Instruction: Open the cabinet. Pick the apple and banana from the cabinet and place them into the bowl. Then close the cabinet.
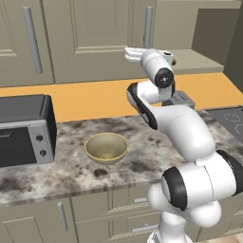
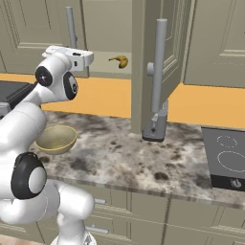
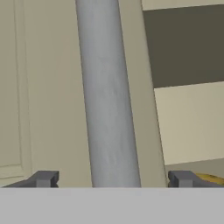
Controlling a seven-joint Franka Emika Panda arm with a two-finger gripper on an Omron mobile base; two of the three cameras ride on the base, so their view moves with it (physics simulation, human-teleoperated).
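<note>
The white arm rises from its base, folds back at the elbow and reaches up and forward, with the wrist held about level. The gripper points straight ahead, its jaws spread wide. The two dark fingertips stand well apart, one at each side of the hand view's lower edge.
</note>
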